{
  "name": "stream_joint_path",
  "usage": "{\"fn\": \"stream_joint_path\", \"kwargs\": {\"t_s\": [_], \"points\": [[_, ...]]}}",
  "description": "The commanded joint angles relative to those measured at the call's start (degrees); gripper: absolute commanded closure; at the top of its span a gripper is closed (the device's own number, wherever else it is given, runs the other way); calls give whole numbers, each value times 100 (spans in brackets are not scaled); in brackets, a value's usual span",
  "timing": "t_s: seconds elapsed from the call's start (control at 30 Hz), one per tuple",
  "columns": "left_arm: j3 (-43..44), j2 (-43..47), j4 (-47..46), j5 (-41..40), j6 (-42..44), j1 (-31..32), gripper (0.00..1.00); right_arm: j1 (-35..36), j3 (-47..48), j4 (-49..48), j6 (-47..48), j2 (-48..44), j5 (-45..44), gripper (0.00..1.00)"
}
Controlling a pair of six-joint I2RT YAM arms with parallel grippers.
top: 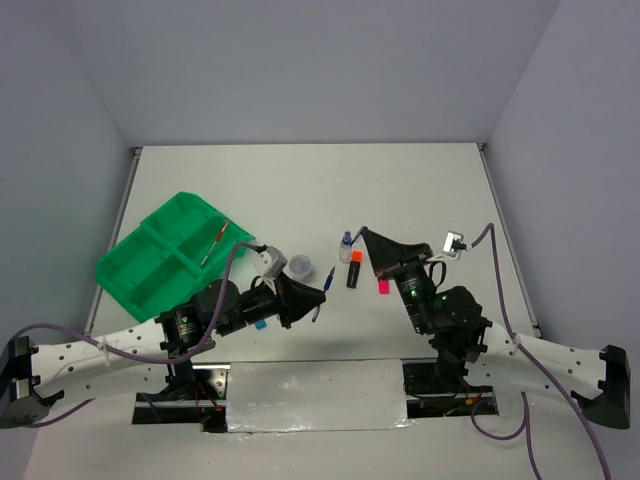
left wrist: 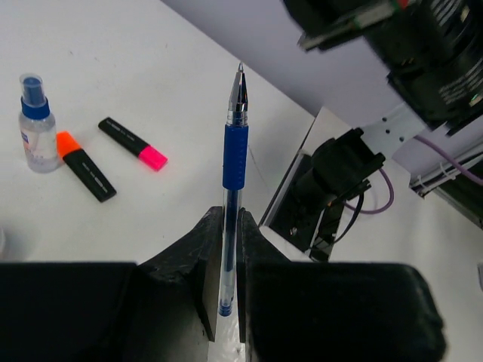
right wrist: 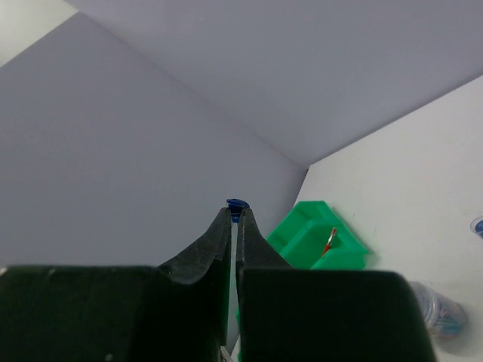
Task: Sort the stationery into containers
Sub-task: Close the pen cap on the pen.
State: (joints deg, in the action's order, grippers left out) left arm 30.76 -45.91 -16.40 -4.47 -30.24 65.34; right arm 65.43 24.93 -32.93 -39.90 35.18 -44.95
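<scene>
Soft, even overhead light brightens the white desk (top: pixel 300 190). Shadows beside the green tray (top: pixel 165 255) are short and faint. In both wrist views the near black fingers (left wrist: pixel 181 260) are underexposed, almost featureless. In the right wrist view, the tray beyond them looks slightly soft.

No legible text: label on spray bottle (left wrist: pixel 34 128) and print on pink-tipped highlighter (left wrist: pixel 124 139), right of bottle, too blurred.

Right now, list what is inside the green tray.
The green tray holds one red pen, in its rightmost compartment; the other three look empty. Nothing covers them from above.
</scene>
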Motion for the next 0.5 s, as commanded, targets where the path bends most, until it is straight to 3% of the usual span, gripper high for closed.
{"fn": "stream_joint_path", "kwargs": {"t_s": [0.0,0.17,0.47], "points": [[132,3,-855,-256,-26,23,100,49,-348,-1233,236,120,495,100],[202,3,-821,-467,53,23,100,49,-322,-1417,439,410,1188,100],[255,-93,-733,-537,97,23,100,58,-252,-1322,536,455,1498,100]]}}
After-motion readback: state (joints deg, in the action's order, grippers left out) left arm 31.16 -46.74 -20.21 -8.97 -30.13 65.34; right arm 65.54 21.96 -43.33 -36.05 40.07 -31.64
